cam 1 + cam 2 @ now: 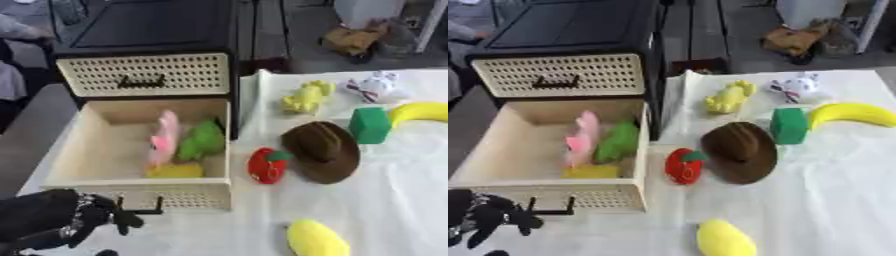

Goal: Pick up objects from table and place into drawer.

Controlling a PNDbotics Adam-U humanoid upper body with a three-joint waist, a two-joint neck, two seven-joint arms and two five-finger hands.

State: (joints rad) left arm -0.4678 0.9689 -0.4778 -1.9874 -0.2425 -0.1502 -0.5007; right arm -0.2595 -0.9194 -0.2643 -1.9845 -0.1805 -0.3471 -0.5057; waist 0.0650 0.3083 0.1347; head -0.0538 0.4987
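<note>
Three toys in open drawer – seven objects left on desk – left hand by drawer handle, grip unclear

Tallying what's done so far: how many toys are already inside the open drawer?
3 in the open drawer: a pink toy upright at centre, a green toy to its right, and a yellow piece in front of them. Something smaller could be hidden behind or beneath these.
</note>
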